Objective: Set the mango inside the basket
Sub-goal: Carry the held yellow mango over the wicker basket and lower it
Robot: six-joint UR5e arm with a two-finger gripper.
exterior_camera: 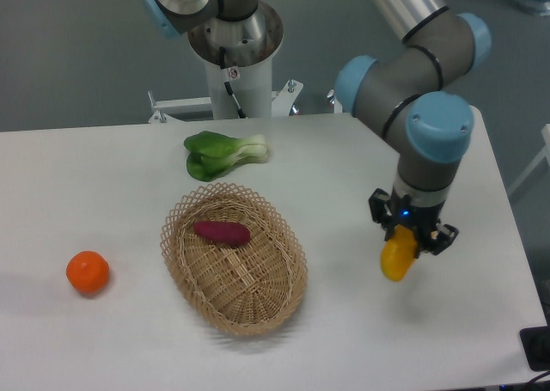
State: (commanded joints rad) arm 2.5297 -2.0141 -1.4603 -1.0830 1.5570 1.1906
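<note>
My gripper hangs over the right part of the table, shut on the yellow mango, which points down and clear of the tabletop. The tan wicker basket lies at the table's centre, well to the left of the mango. Inside it, toward the far left side, rests a small purple sweet potato.
A round orange sits near the table's left front. A green bok choy lies behind the basket. The robot's base column stands at the table's far edge. The table's right edge is close to my arm.
</note>
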